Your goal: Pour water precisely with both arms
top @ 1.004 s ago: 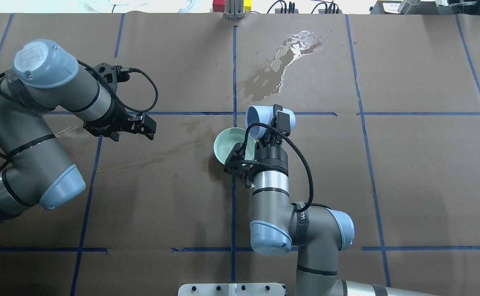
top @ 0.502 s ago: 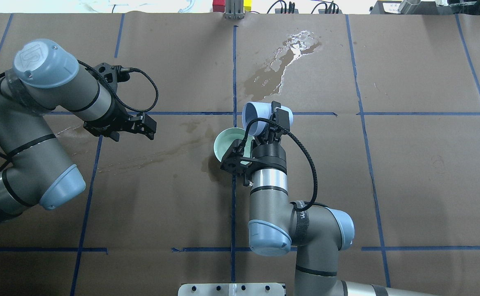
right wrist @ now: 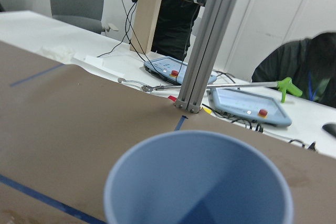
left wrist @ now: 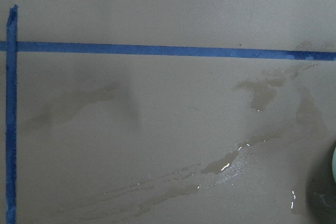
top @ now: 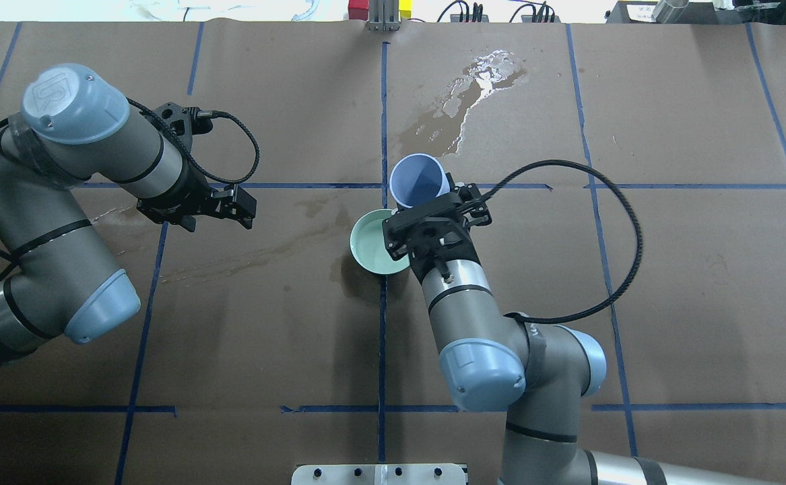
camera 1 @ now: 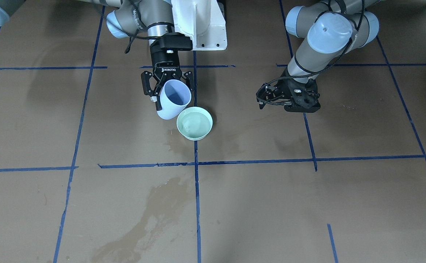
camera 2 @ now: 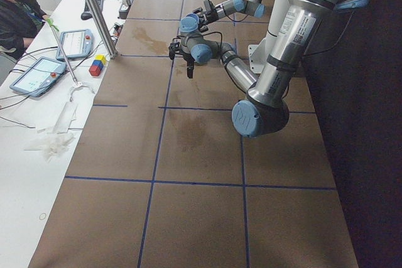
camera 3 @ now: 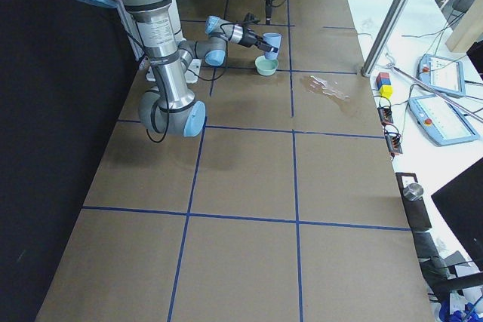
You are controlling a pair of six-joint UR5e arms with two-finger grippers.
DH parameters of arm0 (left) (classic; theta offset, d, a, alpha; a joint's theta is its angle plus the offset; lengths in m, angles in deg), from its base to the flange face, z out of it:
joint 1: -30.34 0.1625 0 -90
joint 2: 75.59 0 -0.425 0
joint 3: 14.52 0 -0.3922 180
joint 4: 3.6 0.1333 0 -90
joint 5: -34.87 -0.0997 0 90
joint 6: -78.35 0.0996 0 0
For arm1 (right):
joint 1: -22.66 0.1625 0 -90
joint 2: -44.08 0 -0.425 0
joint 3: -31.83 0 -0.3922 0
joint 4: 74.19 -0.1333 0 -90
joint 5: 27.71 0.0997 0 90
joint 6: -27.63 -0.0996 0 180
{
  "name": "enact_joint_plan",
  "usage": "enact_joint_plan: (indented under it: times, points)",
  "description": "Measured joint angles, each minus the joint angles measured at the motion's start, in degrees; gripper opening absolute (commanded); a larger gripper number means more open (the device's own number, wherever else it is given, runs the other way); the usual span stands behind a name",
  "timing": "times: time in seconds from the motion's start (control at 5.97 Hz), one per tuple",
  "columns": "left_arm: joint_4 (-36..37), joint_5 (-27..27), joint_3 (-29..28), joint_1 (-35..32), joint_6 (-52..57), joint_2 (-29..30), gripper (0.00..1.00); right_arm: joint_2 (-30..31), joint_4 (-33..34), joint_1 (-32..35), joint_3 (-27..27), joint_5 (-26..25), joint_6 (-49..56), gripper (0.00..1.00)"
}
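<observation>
My right gripper (top: 435, 210) is shut on a pale blue cup (top: 419, 180), held tilted just beyond a mint-green bowl (top: 372, 248). In the front view the gripper (camera 1: 167, 84) holds the cup (camera 1: 174, 99) just left of and behind the bowl (camera 1: 194, 124). Clear water (camera 1: 195, 122) lies in the bowl. In the right wrist view the cup (right wrist: 199, 182) looks empty inside. My left gripper (top: 199, 210) hangs open and empty above the board, well left of the bowl; it also shows in the front view (camera 1: 288, 100).
A glinting spill (top: 463, 101) lies on the brown board beyond the cup. Wet streaks (left wrist: 220, 166) run left of the bowl. A metal post (top: 382, 17) stands at the far edge. The white pedestal (camera 1: 198, 25) stands behind the right arm. Operators and tablets are across the table.
My right wrist has rolled, turning the cup from lying sideways over the bowl to mouth-up, and its cable has swung out to the right. The left arm has not moved.
</observation>
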Motion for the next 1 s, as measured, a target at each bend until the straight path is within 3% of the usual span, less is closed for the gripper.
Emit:
enact_joint_plan:
  times: [0.33,0.67,1.0]
  points:
    - [0.00,0.00,0.00,0.00,-0.12,0.06,1.00,4.06,-2.78,2.06,-1.39,4.50,-14.67,0.00]
    - [0.00,0.00,0.00,0.00,-0.14,0.09,1.00,14.54,-3.16,4.60,-6.93,5.10,-16.77,0.00]
    - [0.00,0.00,0.03,0.00,-0.21,0.09,1.00,27.33,-12.04,7.31,-9.01,5.29,-16.69,0.00]
